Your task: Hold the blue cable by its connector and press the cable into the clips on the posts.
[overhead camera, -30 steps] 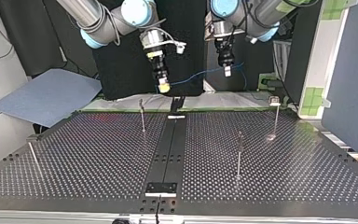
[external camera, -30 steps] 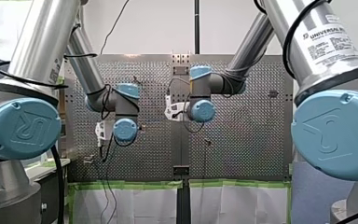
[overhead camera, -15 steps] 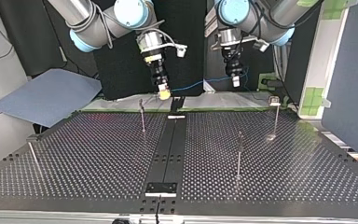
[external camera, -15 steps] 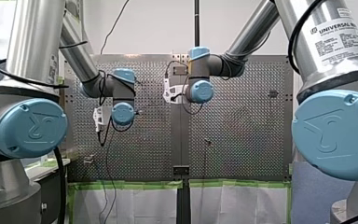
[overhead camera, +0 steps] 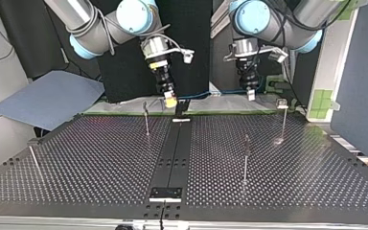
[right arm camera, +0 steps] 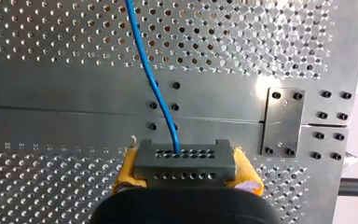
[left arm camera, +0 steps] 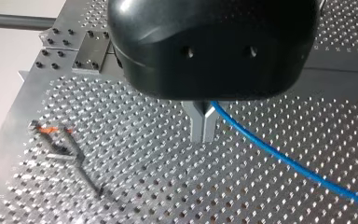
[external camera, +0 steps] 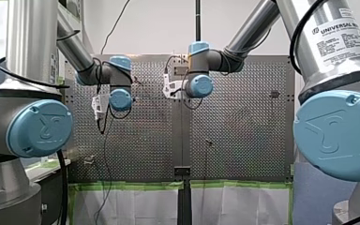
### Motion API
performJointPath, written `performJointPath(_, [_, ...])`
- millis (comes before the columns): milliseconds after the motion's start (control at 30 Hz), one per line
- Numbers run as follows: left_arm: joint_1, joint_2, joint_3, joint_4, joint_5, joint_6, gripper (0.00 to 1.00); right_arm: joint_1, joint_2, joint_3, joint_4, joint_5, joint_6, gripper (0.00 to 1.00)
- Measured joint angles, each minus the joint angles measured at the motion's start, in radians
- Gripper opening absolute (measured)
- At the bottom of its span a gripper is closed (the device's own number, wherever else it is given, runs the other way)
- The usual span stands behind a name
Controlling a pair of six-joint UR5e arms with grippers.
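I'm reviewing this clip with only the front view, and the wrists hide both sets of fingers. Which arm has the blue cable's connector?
Observer: It's my right gripper. In the right wrist view its yellow pads clamp the dark connector.
Operator: And my left?
Observer: In the left wrist view, my left gripper has its metal fingers shut on the blue cable itself, away from the connector.
Operator: Is any clip filled yet?
Observer: No. In the top view the cable spans between the two grippers and touches none of the posts.
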Motion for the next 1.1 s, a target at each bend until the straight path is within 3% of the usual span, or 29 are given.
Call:
performJointPath(367, [0.088, 0.042, 0.077, -0.100, 0.053, -0.019, 0.00, 0.001, 0.003, -0.051, 0.049, -0.005, 0.002, 0.00])
performJointPath(633, [0.099, 0.068, 0.117, -0.173, 0.100, 0.019, 0.00, 0.003, 0.009, -0.068, 0.061, -0.005, 0.003, 0.00])
performJointPath(800, [0.099, 0.096, 0.119, -0.216, 0.102, 0.033, 0.00, 0.006, 0.032, -0.088, 0.064, -0.013, 0.007, 0.00])
performJointPath(1100, [0.096, 0.137, 0.123, -0.294, 0.109, 0.057, 0.00, 0.014, 0.058, -0.156, 0.083, -0.042, 0.035, 0.00])
